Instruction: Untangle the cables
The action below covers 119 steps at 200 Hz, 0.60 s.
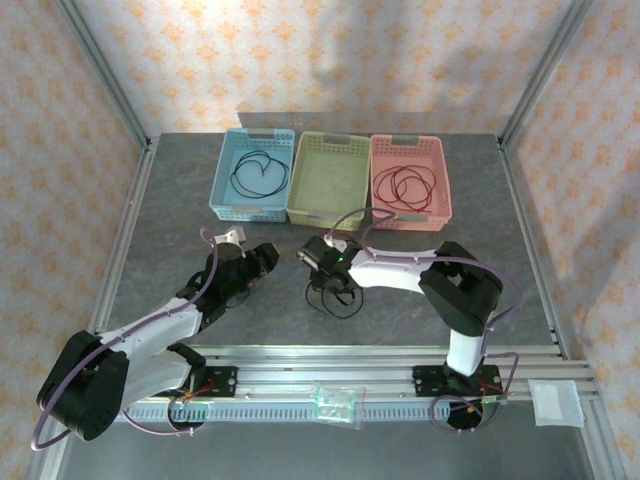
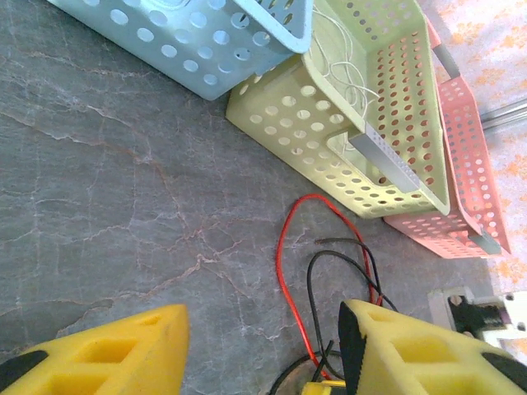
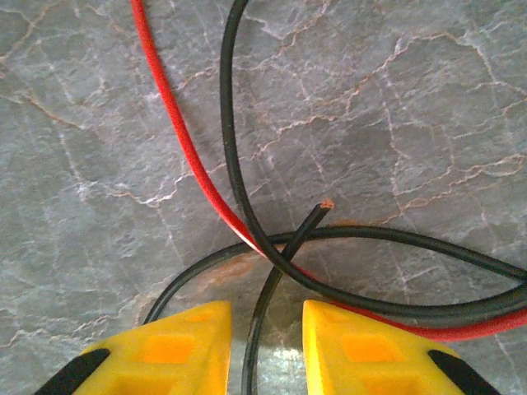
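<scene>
**Overhead view.** Three baskets stand in a row at the far side of the grey table [image 1: 170, 250]. The blue basket [image 1: 250, 212] holds a black loop [image 1: 260, 170], the green basket [image 1: 322, 222] a pale cable [image 2: 350, 72], and the pink basket [image 1: 412, 222] red loops [image 1: 405, 185]. A loose tangle [image 1: 338, 297] lies on the table in front of the green basket, between the two arms. From above it reads as dark strands with a bit of red.

**Right wrist view.** The tangle resolves into a loose red cable [image 3: 177, 123] crossed by a loose black cable [image 3: 230, 123]. A cut end [image 3: 324, 206] with a coppery tip rests on top of the crossing. The right gripper [image 3: 268, 317] is low over the table with its jaws narrowly parted. A black strand runs into the gap between them, and neither pad is seen touching it.

**Left wrist view.** The left gripper [image 2: 263, 317] is about half open, with table and cable showing between its jaws. The red and black strands lie just beside its right-hand finger [image 2: 387, 346]. The green basket's near wall stands just beyond the red bend.

**Margins.** The right arm's wrist overhangs part of the tangle in the overhead view. Open tabletop lies to the left of the left arm and to the right of the right arm. A metal rail [image 1: 330, 355] bounds the near edge, and frame posts [image 1: 110, 90] bound the sides.
</scene>
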{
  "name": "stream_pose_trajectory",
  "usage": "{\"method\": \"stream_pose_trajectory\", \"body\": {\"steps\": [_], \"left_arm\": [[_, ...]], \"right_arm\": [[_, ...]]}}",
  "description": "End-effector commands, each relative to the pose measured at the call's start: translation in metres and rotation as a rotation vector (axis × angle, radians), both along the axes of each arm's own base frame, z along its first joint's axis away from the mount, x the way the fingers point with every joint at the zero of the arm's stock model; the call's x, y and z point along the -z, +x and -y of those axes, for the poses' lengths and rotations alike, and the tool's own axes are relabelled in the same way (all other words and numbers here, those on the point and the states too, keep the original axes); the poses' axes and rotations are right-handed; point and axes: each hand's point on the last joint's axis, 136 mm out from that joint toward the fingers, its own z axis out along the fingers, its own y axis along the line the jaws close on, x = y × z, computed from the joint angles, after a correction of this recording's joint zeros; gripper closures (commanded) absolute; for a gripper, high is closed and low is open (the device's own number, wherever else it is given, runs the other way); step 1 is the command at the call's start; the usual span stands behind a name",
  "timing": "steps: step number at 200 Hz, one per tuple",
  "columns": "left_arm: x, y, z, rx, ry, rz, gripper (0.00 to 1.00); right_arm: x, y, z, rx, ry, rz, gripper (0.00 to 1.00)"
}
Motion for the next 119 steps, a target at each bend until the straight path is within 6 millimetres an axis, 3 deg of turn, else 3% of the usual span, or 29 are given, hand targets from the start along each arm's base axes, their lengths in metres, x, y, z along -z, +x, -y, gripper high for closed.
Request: {"method": "stream_pose_trajectory", "body": {"steps": [1,79,102,119], "left_arm": [[-0.009,0.005,0.003,0.015,-0.004,0.035,0.48],[-0.009,0.006,0.003,0.022,0.015,0.033,0.48],[-0.011,0.007,0.004,0.037,0.032,0.046,0.48],[-0.009,0.011,0.006,0.056,0.082,0.046,0.48]], "right_arm": [[-0.002,0.005,0.002,0.021,-0.044,0.02,0.71],[0.008,0.006,0.001,0.011,-0.073,0.008,0.79],[0.0,0.007,0.001,0.013,-0.056,0.023,0.85],[-0.018,0.009,-0.002,0.014,-0.004,0.057,0.91]]}}
